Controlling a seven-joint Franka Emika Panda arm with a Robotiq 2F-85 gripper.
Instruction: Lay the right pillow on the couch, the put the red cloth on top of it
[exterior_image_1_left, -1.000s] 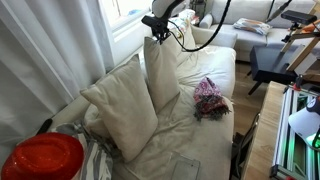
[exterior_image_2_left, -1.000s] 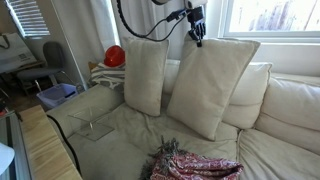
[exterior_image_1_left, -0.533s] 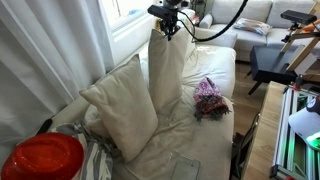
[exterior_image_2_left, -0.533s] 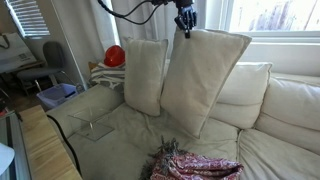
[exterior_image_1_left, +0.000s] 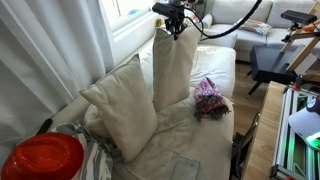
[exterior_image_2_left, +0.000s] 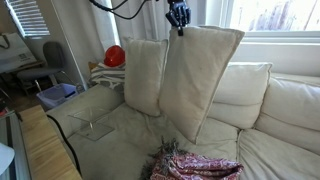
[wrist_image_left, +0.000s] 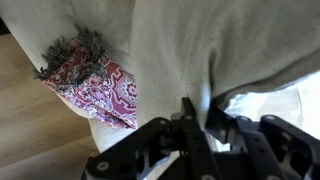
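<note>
Soft daylight from window (exterior_image_2_left: 270, 15), glare there; wrist view blurry, dim.

Cream pillow (exterior_image_2_left: 200, 75) hangs upright by its top corner, bottom touching the couch (exterior_image_2_left: 120, 118); red patterned cloth (exterior_image_2_left: 195, 165) lies crumpled nearby.

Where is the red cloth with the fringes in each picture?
In an exterior view: the red cloth lies on the couch right of centre, beside the pillow the gripper holds.
In an exterior view: at the bottom edge, below that pillow.
Wrist view: upper left, left of the pillow.
Shared landmark: the held pillow.
</note>
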